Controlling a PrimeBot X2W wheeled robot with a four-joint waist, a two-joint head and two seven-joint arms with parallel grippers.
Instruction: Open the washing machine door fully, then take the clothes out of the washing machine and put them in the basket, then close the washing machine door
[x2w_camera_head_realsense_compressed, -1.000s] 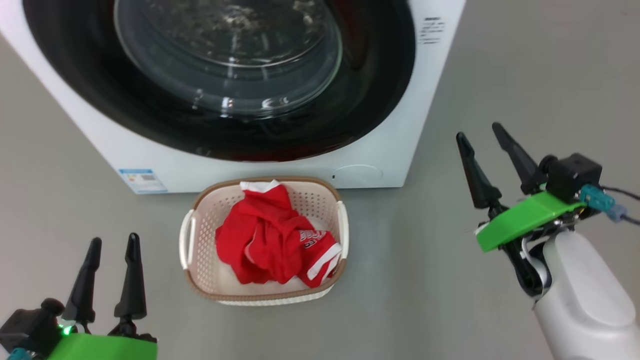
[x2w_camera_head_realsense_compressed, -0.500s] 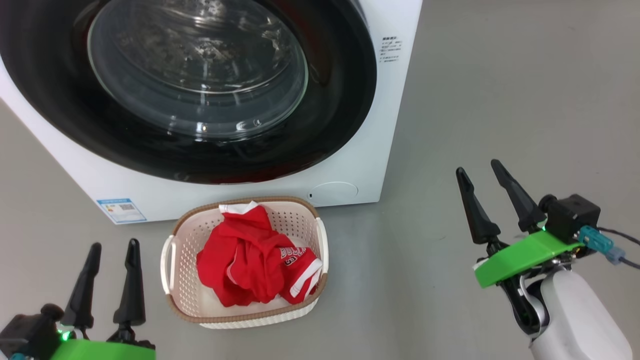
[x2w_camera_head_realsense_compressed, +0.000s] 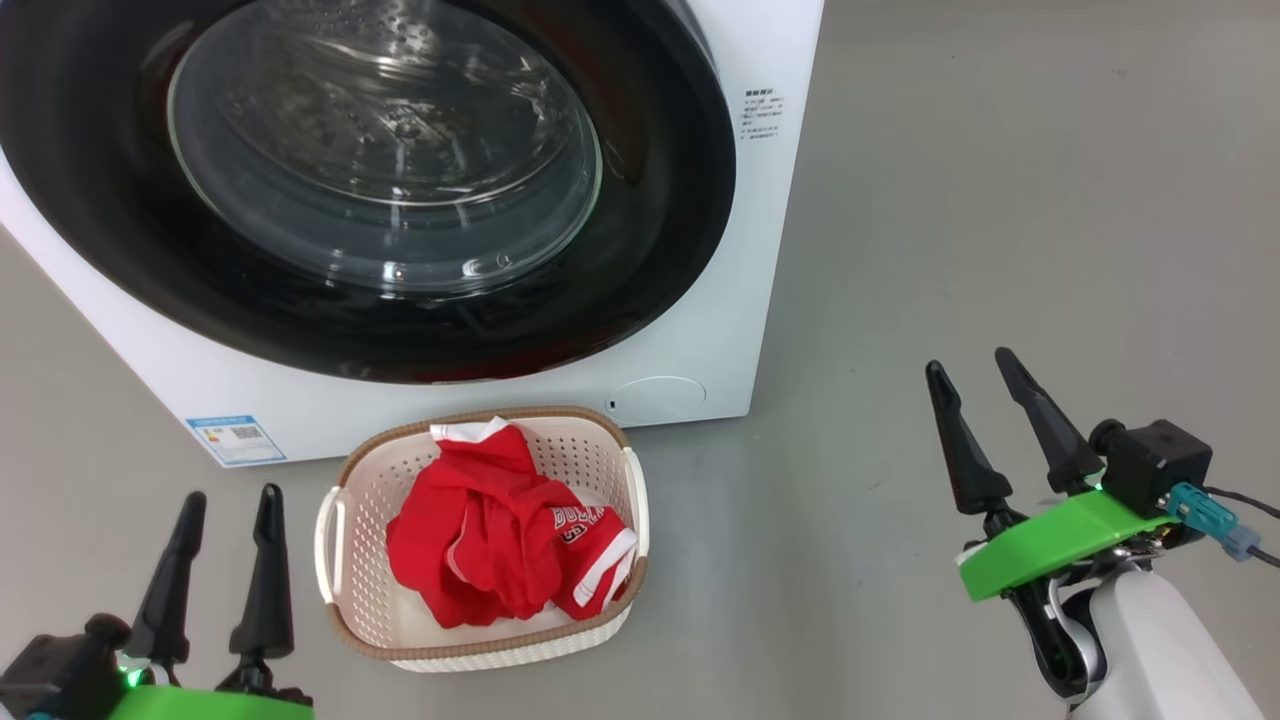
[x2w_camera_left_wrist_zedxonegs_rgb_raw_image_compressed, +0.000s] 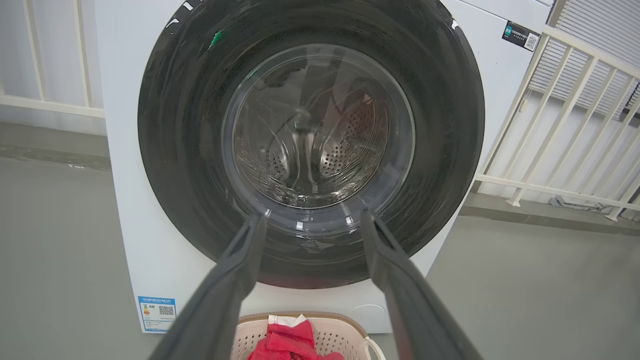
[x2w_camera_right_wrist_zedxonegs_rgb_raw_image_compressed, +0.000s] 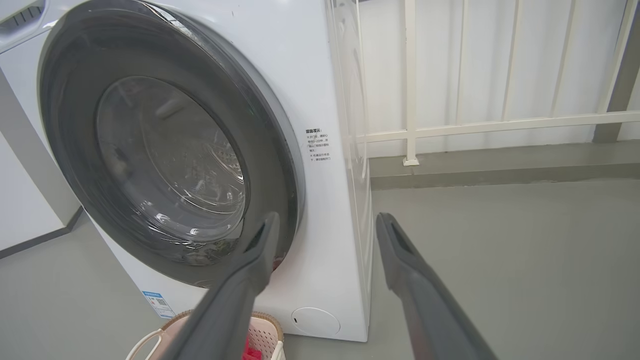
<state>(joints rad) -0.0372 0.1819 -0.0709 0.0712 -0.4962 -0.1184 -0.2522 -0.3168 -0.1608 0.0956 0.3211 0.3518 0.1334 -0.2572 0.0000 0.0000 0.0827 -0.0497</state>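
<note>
The big white front-loading washing machine (x2w_camera_head_realsense_compressed: 775, 250) stands on a grey floor (x2w_camera_head_realsense_compressed: 1050, 200). Its large round door (x2w_camera_head_realsense_compressed: 660, 260), with a wide glossy black rim and a bulging clear glass window, lies shut against the machine's front, and the perforated steel drum shows through the glass. Just in front of the machine, under the door's lower edge, sits a small cream-white perforated plastic basket (x2w_camera_head_realsense_compressed: 350, 500) with a brown woven-look rim. A bright red fabric garment (x2w_camera_head_realsense_compressed: 480, 530) with white trim and white lettering lies crumpled inside it. A small blue label sticker (x2w_camera_head_realsense_compressed: 232, 438) marks the machine's lower left front corner. The left tool (x2w_camera_head_realsense_compressed: 230, 494) hangs in front of that corner, fingers apart, gripping nothing. The right tool (x2w_camera_head_realsense_compressed: 968, 360) hangs out beyond the machine's right front corner, fingers likewise apart and empty. A white railing (x2w_camera_right_wrist_zedxonegs_rgb_raw_image_compressed: 450, 125) runs behind the machine.
</note>
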